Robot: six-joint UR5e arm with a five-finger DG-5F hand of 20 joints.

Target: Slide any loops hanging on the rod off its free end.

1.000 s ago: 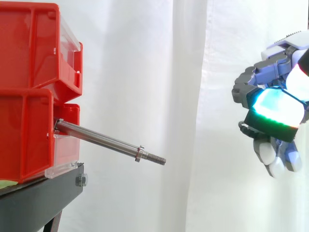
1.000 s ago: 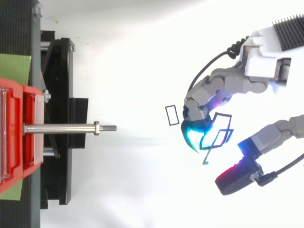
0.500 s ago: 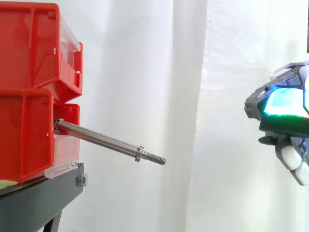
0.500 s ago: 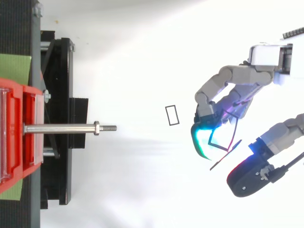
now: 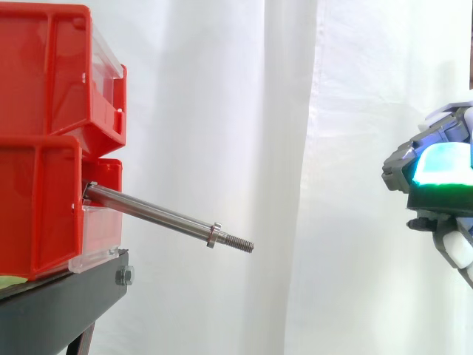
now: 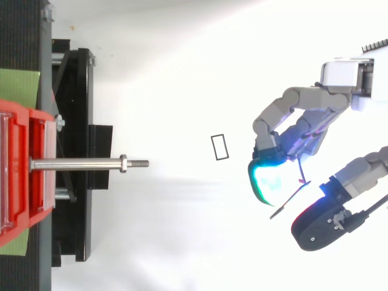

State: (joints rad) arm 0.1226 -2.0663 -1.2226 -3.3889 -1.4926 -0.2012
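A bare steel rod (image 5: 159,214) sticks out of the red bins (image 5: 44,133) and slopes slightly down to its threaded free end at the right; no loop hangs on it. In the top view the rod (image 6: 85,163) points right. One small black rectangular loop (image 6: 220,147) lies flat on the white floor, past the free end. My hand (image 6: 279,115) is far to the right of the rod, fingers curled, with a thin black wire loop (image 6: 300,179) hanging edge-on between a glowing cyan fingertip and the thumb. From the side the hand (image 5: 436,170) sits at the right edge.
The bins rest on a black stand (image 5: 66,303) at the left. A white curtain (image 5: 281,111) backs the work. Open white floor lies between the rod's tip and the hand.
The hand has moved right, further from the rod's free end, carrying the wire loops with it; they have turned from face-on to edge-on. The rod and the loop on the floor stayed put.
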